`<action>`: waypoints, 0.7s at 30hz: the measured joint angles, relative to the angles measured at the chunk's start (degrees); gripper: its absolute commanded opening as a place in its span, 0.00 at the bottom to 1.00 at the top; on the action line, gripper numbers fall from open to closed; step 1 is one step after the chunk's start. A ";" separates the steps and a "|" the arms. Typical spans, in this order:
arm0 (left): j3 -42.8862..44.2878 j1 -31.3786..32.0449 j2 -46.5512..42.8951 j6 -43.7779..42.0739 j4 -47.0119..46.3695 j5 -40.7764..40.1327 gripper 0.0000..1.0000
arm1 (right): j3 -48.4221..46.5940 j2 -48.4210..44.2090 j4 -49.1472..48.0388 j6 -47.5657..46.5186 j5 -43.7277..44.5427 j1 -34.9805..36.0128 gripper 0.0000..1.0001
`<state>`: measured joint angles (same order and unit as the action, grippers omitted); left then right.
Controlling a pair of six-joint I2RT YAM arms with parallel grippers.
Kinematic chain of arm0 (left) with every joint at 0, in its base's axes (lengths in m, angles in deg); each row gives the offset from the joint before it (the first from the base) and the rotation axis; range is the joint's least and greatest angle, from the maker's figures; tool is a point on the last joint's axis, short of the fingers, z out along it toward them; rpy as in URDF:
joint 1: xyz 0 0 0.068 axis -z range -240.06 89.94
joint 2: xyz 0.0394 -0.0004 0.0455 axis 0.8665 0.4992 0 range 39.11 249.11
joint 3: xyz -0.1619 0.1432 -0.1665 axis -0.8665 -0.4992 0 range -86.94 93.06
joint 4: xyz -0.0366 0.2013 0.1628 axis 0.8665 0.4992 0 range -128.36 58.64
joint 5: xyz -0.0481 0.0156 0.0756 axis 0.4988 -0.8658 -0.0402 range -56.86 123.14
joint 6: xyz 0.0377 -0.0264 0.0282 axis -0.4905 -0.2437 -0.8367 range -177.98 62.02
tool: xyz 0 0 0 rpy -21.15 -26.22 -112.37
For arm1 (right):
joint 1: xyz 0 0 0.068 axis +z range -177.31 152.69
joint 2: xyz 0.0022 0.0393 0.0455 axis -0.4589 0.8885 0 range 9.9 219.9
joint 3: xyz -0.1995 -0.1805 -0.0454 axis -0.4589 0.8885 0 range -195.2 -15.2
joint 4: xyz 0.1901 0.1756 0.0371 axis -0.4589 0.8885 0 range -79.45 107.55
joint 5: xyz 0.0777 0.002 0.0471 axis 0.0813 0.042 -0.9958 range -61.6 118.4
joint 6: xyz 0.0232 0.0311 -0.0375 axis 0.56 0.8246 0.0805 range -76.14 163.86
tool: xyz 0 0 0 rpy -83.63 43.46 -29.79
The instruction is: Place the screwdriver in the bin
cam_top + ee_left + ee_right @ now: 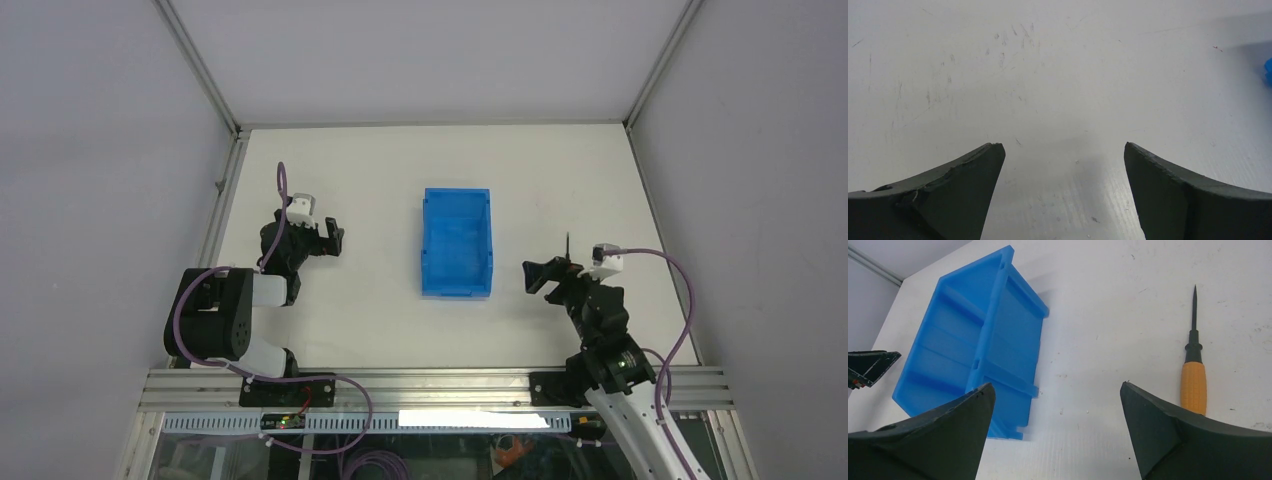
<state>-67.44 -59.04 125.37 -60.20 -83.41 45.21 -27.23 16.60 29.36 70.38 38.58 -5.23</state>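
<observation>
The blue bin (457,243) sits in the middle of the table; it also shows in the right wrist view (973,345), and a sliver of it shows at the right edge of the left wrist view (1268,70). The screwdriver (1194,382), with an orange handle and a black shaft, lies flat on the table just right of my right gripper's right finger. From above only its shaft (567,246) shows. My right gripper (548,270) (1055,386) is open and empty, right of the bin. My left gripper (337,240) (1064,145) is open and empty, left of the bin.
The white table (380,320) is walled by grey panels with metal frame rails (225,200) along its edges. My left gripper's tip shows at the far left of the right wrist view (870,365). Cables loop off both arms near the front rail.
</observation>
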 measured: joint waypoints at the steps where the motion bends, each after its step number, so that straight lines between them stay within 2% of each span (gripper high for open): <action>1: 0.00 0.00 0.00 -0.02 0.00 0.02 0.99 | 0.00 -0.15 0.02 0.00 0.13 0.00 0.99; 6: 0.00 0.00 0.00 0.00 0.00 0.00 0.99 | -2.93 1.62 3.08 0.00 2.45 0.00 0.99; 12: 0.00 0.00 0.00 0.00 0.00 0.00 0.99 | -15.98 9.05 5.33 -2.86 0.11 0.00 0.98; 16: 0.00 0.00 0.00 -0.02 0.00 0.00 0.99 | -32.61 20.68 9.16 -6.10 1.25 0.00 0.99; 21: 0.00 0.00 0.00 -0.02 0.00 0.02 0.99 | -64.70 47.84 20.35 -9.68 9.53 -0.57 0.99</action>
<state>-67.44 -59.04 125.37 -60.22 -83.41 45.24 -91.93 64.44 49.71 60.70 48.11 -5.80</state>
